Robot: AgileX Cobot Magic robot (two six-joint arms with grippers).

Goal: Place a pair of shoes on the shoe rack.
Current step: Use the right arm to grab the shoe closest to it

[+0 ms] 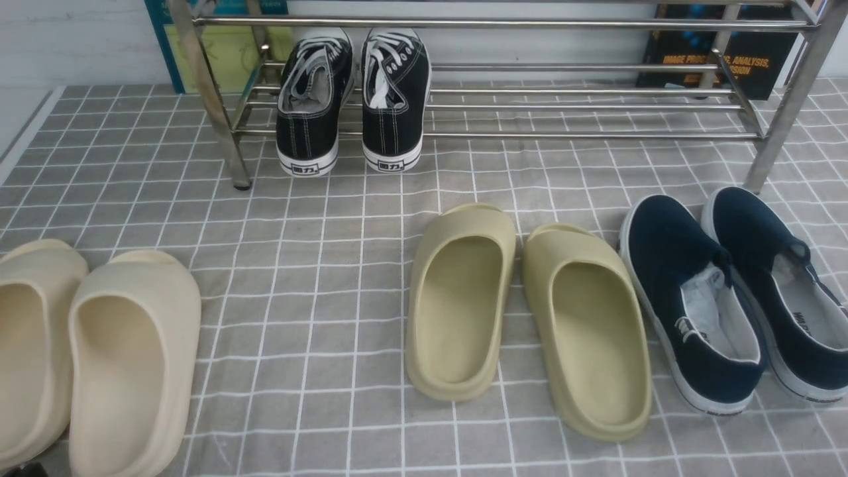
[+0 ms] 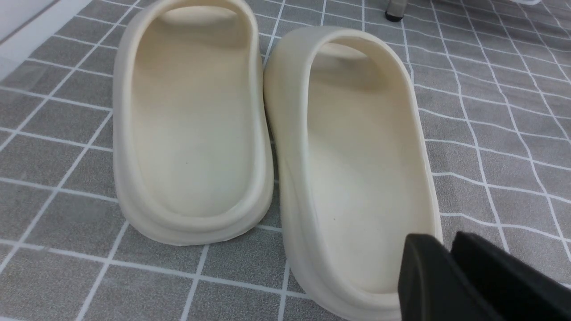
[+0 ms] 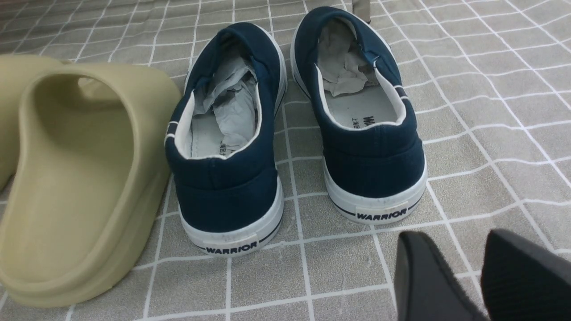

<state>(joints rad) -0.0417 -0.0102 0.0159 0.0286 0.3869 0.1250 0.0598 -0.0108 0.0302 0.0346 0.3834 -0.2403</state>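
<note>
Your right gripper (image 3: pixel 461 244) hangs half-spread and empty behind the two navy canvas slip-on shoes (image 3: pixel 227 147), whose heels face it for lifting to the silver metal-tube rack (image 1: pixel 530 106), while your left gripper (image 2: pixel 441 244) is narrow at most, perhaps fully closed, and empty over the cream foam slippers (image 2: pixel 192 125).

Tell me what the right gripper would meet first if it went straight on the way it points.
Right gripper: probably the heel of the navy slip-on farther from the olive slipper, or the checked cloth just beside it; depth is unclear.
</note>
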